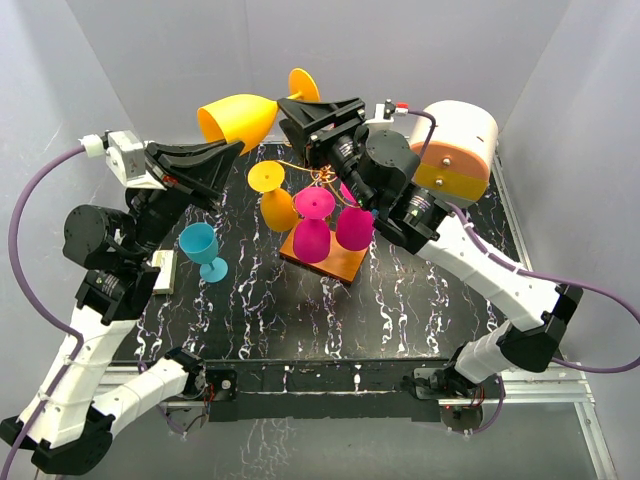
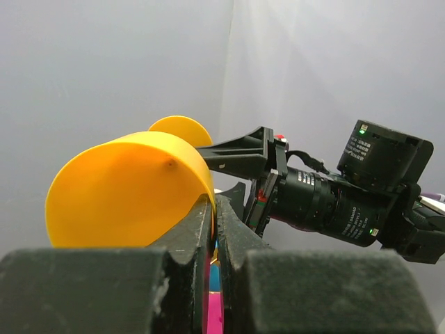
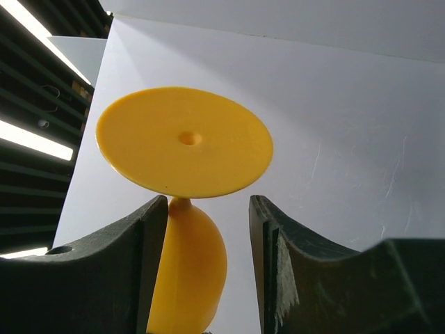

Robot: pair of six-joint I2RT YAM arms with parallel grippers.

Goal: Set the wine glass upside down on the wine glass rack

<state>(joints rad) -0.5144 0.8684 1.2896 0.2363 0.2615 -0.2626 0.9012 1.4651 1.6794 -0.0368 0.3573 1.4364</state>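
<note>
A yellow wine glass (image 1: 238, 118) hangs on its side in the air above the back of the table. My left gripper (image 1: 233, 150) is shut on the rim of its bowl (image 2: 125, 191), with the wall pinched between the jaws (image 2: 214, 203). My right gripper (image 1: 292, 108) stands open around the stem end; its left finger (image 3: 132, 236) lies against the bowl and stem, its right finger is well apart. The round foot (image 3: 184, 142) sits just beyond the fingertips (image 3: 208, 202). The wine glass rack (image 1: 340, 262) stands below on its wooden base, with gold wire arms (image 1: 320, 178).
On the rack hang one yellow glass (image 1: 275, 203) and two magenta glasses (image 1: 313, 228) (image 1: 354, 228), all upside down. A blue glass (image 1: 203, 250) stands upright on the black marbled table (image 1: 400, 300) to the left. A white, peach and yellow drum (image 1: 458, 145) sits back right.
</note>
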